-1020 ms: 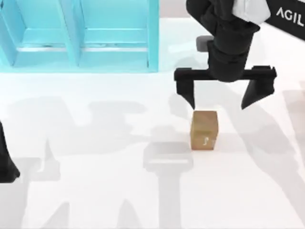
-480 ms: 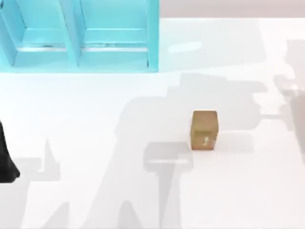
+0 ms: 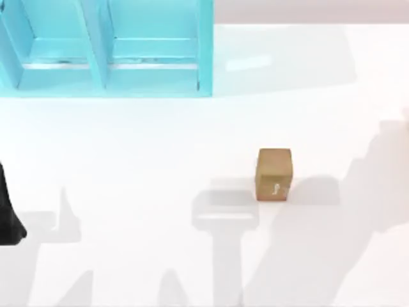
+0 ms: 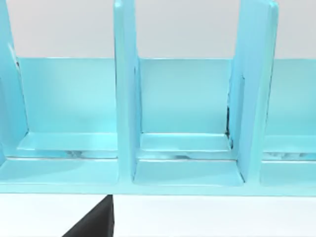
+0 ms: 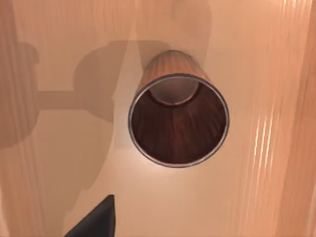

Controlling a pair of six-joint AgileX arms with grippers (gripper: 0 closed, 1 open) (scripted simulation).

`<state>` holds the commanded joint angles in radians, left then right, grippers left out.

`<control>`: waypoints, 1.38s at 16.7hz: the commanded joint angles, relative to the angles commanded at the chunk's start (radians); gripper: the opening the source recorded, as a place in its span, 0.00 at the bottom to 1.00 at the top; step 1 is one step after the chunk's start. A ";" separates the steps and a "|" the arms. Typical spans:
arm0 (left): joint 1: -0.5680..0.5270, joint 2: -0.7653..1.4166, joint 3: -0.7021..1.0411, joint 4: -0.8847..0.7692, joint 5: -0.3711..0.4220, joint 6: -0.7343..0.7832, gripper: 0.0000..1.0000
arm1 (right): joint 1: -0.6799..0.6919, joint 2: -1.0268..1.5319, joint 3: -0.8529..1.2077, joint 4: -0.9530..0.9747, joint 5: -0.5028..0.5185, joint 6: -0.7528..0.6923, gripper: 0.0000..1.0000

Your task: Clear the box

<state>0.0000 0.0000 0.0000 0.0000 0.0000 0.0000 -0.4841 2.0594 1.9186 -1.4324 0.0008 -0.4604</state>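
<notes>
Gone from above the desk point(image 3: 128, 160) is your right arm, which a second ago hung over the small brown box point(image 3: 275, 174) with its claw spread wide. You now see the box alone, right of centre on the desk, well apart from the blue shelf unit point(image 3: 108, 51) at the far left. It sits upright and square to the view. It looks slightly taller than wide, though from overhead that is hard to judge. A pale mark shows on its near face.

Your right wrist camera looks down into a wooden bin point(image 5: 177, 121) standing on a tan floor point(image 5: 256, 187), mouth up, and nothing lies inside it. One dark fingertip point(image 5: 96, 219) edges that picture; you cannot tell how far the claw is open.

Your left arm point(image 3: 9, 214) sits at the desk's left edge. Its wrist camera faces the shelf unit point(image 4: 177, 123), whose compartments hold nothing. Its claw state cannot be told either.
</notes>
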 joint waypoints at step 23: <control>0.000 0.000 0.000 0.000 0.000 0.000 1.00 | 0.003 0.037 -0.343 0.380 0.000 0.004 1.00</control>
<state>0.0000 0.0000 0.0000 0.0000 0.0000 0.0000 -0.4808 2.0962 1.5754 -1.0522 0.0011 -0.4566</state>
